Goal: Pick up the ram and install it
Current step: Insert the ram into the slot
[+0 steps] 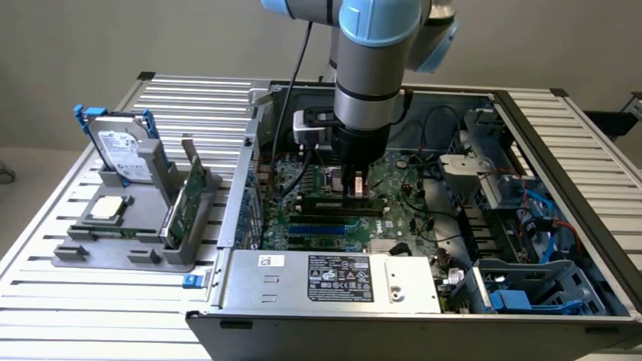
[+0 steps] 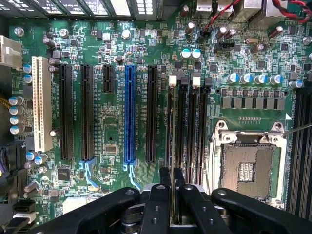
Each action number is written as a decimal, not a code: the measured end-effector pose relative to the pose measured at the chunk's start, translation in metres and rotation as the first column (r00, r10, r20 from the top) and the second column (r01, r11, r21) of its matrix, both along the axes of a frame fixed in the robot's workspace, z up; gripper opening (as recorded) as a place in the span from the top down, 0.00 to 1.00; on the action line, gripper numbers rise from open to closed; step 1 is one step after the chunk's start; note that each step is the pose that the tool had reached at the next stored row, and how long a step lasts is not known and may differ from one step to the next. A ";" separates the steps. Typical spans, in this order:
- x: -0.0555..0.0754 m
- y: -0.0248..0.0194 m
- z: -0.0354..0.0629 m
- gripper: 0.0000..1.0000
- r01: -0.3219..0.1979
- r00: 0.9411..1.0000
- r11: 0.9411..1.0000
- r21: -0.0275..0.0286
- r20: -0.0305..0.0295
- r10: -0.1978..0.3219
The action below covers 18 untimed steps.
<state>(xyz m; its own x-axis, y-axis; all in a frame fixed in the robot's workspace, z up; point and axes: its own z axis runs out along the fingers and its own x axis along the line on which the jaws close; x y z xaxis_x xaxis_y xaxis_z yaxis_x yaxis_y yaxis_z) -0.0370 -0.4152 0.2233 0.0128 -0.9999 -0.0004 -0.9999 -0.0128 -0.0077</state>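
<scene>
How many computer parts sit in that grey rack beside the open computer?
3: a hard drive upright at the back, a square chip lying flat before it, a green card upright nearest the case. Others may be hidden.

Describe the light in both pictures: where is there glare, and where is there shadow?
Exterior view: even light on the slatted table, with no hard shadows; the inside of the computer case is dimmer under the arm. Wrist view: white glare comes through the vent openings in the case wall; the green board is evenly lit; the black pincer looks dark.
</scene>
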 end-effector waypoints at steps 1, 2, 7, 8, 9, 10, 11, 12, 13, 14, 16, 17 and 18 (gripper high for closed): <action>0.000 0.0000 -0.0001 0.86 0.000 1.000 1.000 0.000 0.000 0.000; 0.000 0.0000 -0.0002 0.86 0.001 1.000 1.000 0.000 0.000 -0.001; 0.000 0.0000 -0.0010 0.86 0.005 1.000 1.000 0.000 0.000 -0.005; 0.000 0.0000 -0.0011 0.86 0.007 1.000 1.000 0.000 0.000 -0.007; 0.000 0.0000 -0.0011 0.86 0.008 1.000 1.000 0.000 0.000 -0.008; 0.000 0.0000 -0.0011 0.86 0.009 1.000 1.000 0.000 0.000 -0.009; 0.000 0.0000 -0.0011 0.86 0.010 1.000 1.000 0.000 0.000 -0.010; 0.000 0.0000 -0.0011 0.86 0.011 1.000 1.000 0.000 0.000 -0.011; 0.000 0.0000 -0.0011 0.86 0.011 1.000 1.000 0.000 0.000 -0.011; 0.000 0.0000 -0.0011 0.86 0.012 1.000 1.000 0.000 0.000 -0.012; 0.000 0.0000 -0.0011 0.86 0.013 1.000 1.000 0.000 0.000 -0.013; 0.000 0.0000 -0.0011 0.86 0.013 1.000 1.000 0.000 0.000 -0.013; 0.000 0.0000 -0.0012 0.86 0.013 1.000 1.000 0.000 0.000 -0.013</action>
<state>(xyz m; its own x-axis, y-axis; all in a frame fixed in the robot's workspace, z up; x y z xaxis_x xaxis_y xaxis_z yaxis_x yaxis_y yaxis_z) -0.0373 -0.4151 0.2222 -0.0003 -1.0000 -0.0002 -1.0000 0.0003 -0.0076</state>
